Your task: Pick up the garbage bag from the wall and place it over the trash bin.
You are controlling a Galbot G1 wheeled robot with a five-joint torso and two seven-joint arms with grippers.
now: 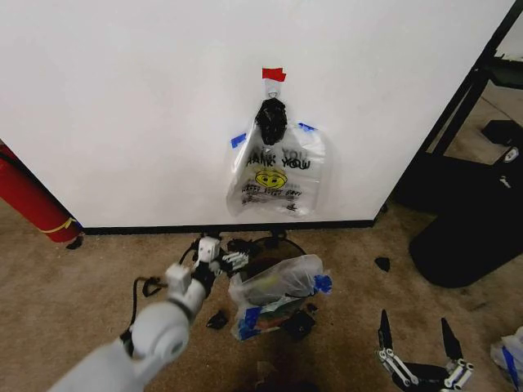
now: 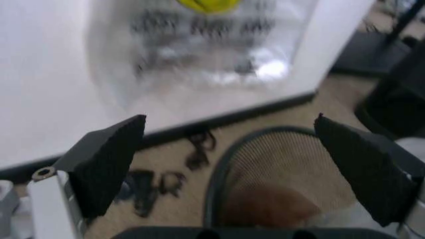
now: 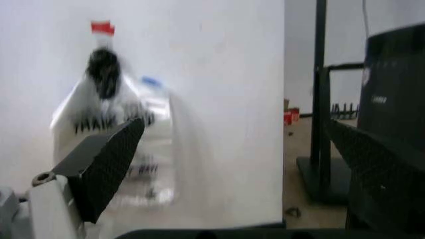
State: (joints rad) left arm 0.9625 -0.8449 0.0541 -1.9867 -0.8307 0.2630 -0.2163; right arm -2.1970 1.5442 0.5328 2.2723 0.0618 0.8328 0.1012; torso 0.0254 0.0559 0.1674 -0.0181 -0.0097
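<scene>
A crumpled see-through garbage bag [image 1: 278, 290] with blue trim lies over the trash bin, whose dark rim [image 1: 286, 242] shows just behind it at the foot of the wall [image 1: 122, 106]. My left gripper [image 1: 226, 260] is open beside the bin's left edge. In the left wrist view the left gripper [image 2: 229, 118] hangs above the bin's grey rim [image 2: 214, 179], with nothing between its fingers. Low at the right, my right gripper [image 1: 414, 320] is open over the carpet, away from the bin. In its own view the right gripper [image 3: 234, 122] faces the wall.
A bunch of "THANK YOU" bags [image 1: 278, 175] hangs from a black clip [image 1: 271, 121] under red tape [image 1: 274, 73]. A long red cylinder [image 1: 33, 204] leans at the left. Black furniture [image 1: 466, 220] stands at the right. Small black scraps and a cable [image 1: 147, 287] lie on the carpet.
</scene>
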